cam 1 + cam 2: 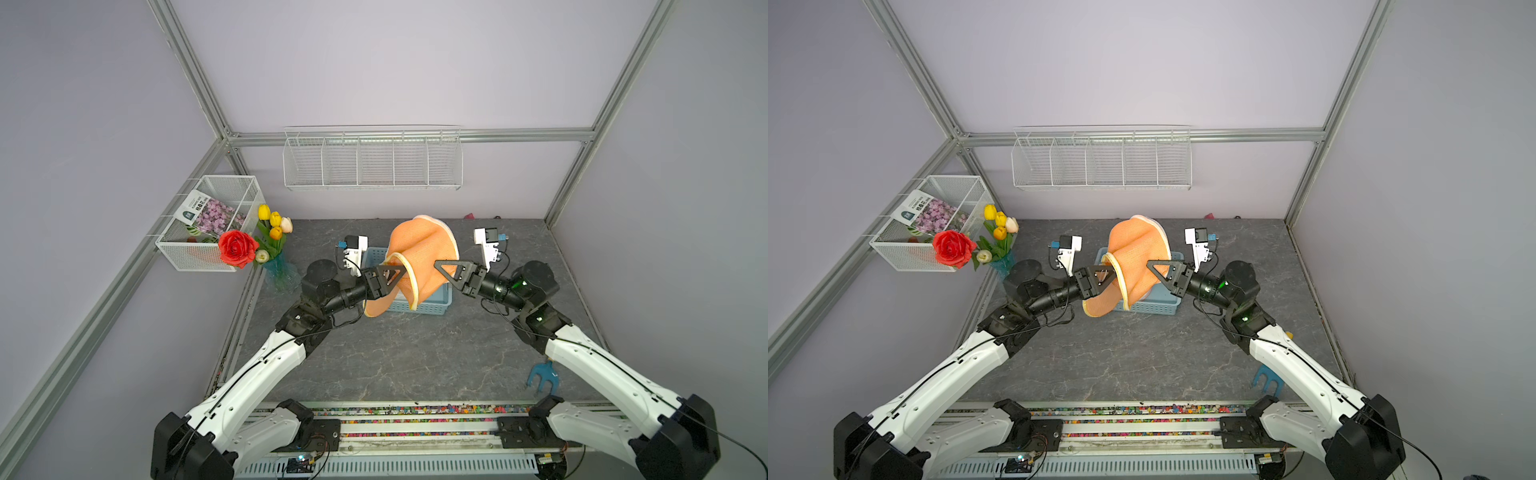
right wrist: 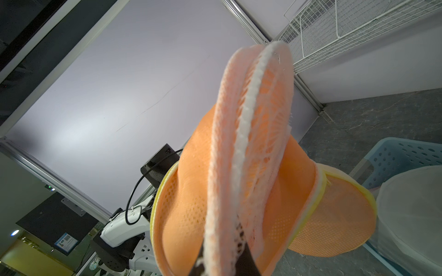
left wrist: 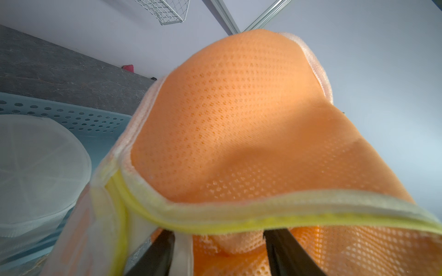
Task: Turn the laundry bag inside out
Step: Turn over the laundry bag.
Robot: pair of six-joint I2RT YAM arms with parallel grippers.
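Observation:
The orange mesh laundry bag (image 1: 424,249) (image 1: 1138,249) hangs in the air between my two grippers, above a blue basket (image 1: 440,305). My left gripper (image 1: 400,269) (image 3: 220,241) reaches under the bag's yellow rim (image 3: 239,215) into its mouth. Its fingers (image 3: 162,251) stand apart, with loose mesh bunched between them but not clamped. My right gripper (image 1: 436,264) (image 2: 224,253) is shut on the bag's pale, white-edged end seam (image 2: 248,119), which rises upright from it. Most of the right fingers is in plain view from above.
The blue basket (image 3: 71,117) (image 2: 406,153) holds a white mesh bag (image 3: 35,155). A vase of flowers (image 1: 278,266) and a wire basket (image 1: 208,224) are at the left wall. A wire shelf (image 1: 372,162) hangs on the back wall. A blue fork-shaped tool (image 1: 542,376) lies front right.

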